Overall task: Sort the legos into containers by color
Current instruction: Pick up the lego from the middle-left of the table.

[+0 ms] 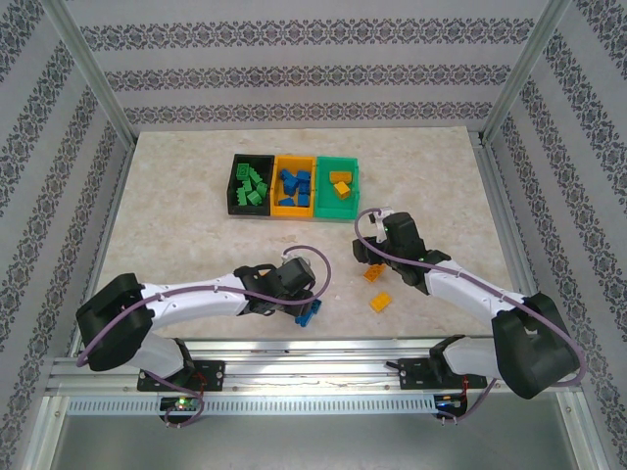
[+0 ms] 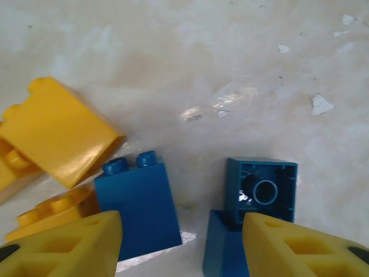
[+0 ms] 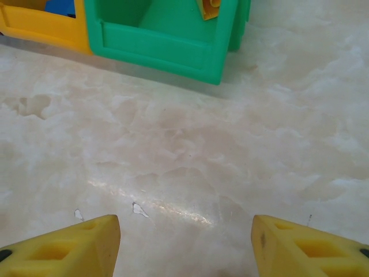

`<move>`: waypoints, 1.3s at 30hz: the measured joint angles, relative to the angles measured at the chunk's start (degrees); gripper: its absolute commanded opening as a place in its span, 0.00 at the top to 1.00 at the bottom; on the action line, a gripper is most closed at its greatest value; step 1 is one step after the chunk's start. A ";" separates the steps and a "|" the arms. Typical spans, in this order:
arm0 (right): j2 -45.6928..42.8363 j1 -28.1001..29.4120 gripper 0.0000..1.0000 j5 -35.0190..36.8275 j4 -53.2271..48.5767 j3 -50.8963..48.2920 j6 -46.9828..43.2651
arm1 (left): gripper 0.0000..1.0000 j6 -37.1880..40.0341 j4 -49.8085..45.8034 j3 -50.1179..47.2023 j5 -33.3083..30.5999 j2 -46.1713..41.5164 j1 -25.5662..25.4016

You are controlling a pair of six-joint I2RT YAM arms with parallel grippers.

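Observation:
The containers sit in a row at the table's middle back. The black bin (image 1: 238, 186) holds green legos (image 1: 253, 184), the orange-yellow bin (image 1: 278, 204) holds blue legos (image 1: 295, 185), and the green bin (image 1: 354, 164) holds orange-yellow legos (image 1: 340, 183). My left gripper (image 1: 302, 302) (image 2: 181, 245) hangs open just over loose blue bricks (image 1: 310, 313). One blue brick (image 2: 138, 202) lies toward its left finger and another, hollow side up (image 2: 262, 190), toward its right finger. My right gripper (image 1: 372, 237) (image 3: 184, 245) is open above bare table in front of the green bin (image 3: 167, 40).
Two orange-yellow bricks (image 1: 374, 273) (image 1: 380, 303) lie on the table near the right arm. Yellow bricks (image 2: 57, 130) (image 2: 52, 210) lie left of the blue ones. Metal frame posts stand at the table's corners, and a rail runs along the near edge.

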 measured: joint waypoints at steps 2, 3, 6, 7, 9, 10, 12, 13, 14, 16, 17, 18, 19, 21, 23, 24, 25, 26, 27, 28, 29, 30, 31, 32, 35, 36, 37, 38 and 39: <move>0.00 0.00 0.38 -0.39 0.50 -0.07 0.33 | 0.43 -0.63 -0.94 0.26 -0.74 -0.09 0.00; 0.00 0.00 0.38 -0.66 0.85 -0.17 0.48 | 0.43 -0.92 -1.38 0.35 -1.05 -0.09 0.00; 0.00 0.00 0.38 -1.18 1.20 -0.37 0.68 | 0.43 -1.36 -1.88 0.35 -1.29 0.13 0.00; 0.00 0.00 0.38 -1.36 1.31 -0.37 0.68 | 0.44 -1.42 -1.84 0.35 -1.29 0.42 0.00; 0.00 0.00 0.38 -1.62 1.51 -0.37 0.68 | 0.44 -1.44 -1.88 0.48 -1.40 1.60 0.00; 0.00 0.00 0.38 -1.77 1.57 -0.37 0.68 | 0.46 -1.40 -2.14 1.20 -1.79 2.51 0.00; 0.04 0.00 0.38 -2.03 1.62 -0.37 0.68 | 0.47 -1.20 -2.29 3.17 -1.92 4.37 0.00; 0.04 0.00 0.38 -2.23 1.64 -0.37 0.70 | 0.49 -1.03 -2.32 4.09 -1.99 5.73 0.00; 0.04 0.00 0.38 -2.43 1.68 -0.37 0.70 | 0.53 -0.79 -2.43 4.85 -1.97 7.13 0.00; 0.04 0.00 0.38 -2.67 1.84 -0.37 0.81 | 0.60 -0.11 -2.75 6.12 -2.36 8.81 0.00; 0.04 0.00 0.38 -2.69 1.84 -0.37 0.85 | 0.61 0.09 -2.75 6.67 -2.32 9.29 0.00; 0.04 0.00 0.38 -2.71 1.84 -0.37 0.85 | 0.62 0.26 -2.73 6.80 -2.27 9.60 0.00; 0.04 0.00 0.38 -2.82 1.84 -0.37 0.85 | 0.64 0.37 -2.82 6.82 -2.27 9.81 0.00; 0.04 0.00 0.38 -2.86 1.84 -0.37 0.85 | 0.69 0.76 -3.04 6.95 -2.32 9.97 0.00; 0.04 0.00 0.38 -2.89 1.84 -0.37 0.85 | 0.70 0.98 -3.26 7.21 -2.36 9.94 0.00; 0.04 0.00 0.38 -2.89 1.84 -0.37 0.85 | 0.71 1.11 -3.48 7.41 -2.38 9.94 0.00; 0.04 0.00 0.38 -2.89 1.84 -0.37 0.85 | 0.71 1.33 -3.74 7.72 -2.43 9.94 0.00; 0.04 0.00 0.38 -2.91 1.84 -0.37 0.85 | 0.71 1.62 -4.02 8.11 -2.56 9.94 0.00; 0.04 0.00 0.38 -3.08 1.84 -0.37 0.85 | 0.71 1.90 -4.31 8.57 -2.64 9.94 0.00; 0.04 0.00 0.38 -3.26 1.84 -0.37 0.87 | 0.71 2.21 -4.57 9.20 -2.80 9.94 0.00; 0.04 0.00 0.38 -3.37 1.84 -0.37 0.87 | 0.72 2.49 -4.87 10.03 -2.91 9.92 0.04; 0.04 0.00 0.38 -3.56 1.86 -0.37 0.87 | 0.72 2.89 -5.14 10.80 -2.99 9.88 0.07; 0.04 0.00 0.38 -3.72 1.95 -0.37 0.87 | 0.72 3.56 -5.38 11.78 -3.17 9.70 0.24; 0.04 0.00 0.38 -3.76 2.05 -0.37 0.90 | 0.72 4.28 -5.68 12.76 -3.30 9.49 0.46; 0.24 0.02 0.38 -4.15 2.27 -0.37 0.92 | 0.71 7.48 -6.58 16.94 -3.78 8.98 2.21; 0.37 0.04 0.38 -4.15 2.25 -0.37 0.92 | 0.71 8.79 -6.91 18.91 -3.98 8.98 3.56; 0.42 0.07 0.38 -4.15 2.25 -0.37 1.01 | 0.71 10.10 -7.06 20.81 -4.07 8.98 5.25; 0.42 0.07 0.38 -4.15 2.27 -0.37 1.05 | 0.71 11.26 -7.15 22.38 -3.93 9.03 6.93; 0.42 0.07 0.38 -4.15 2.38 -0.37 1.09 | 0.71 12.68 -7.19 24.46 -3.58 9.27 9.18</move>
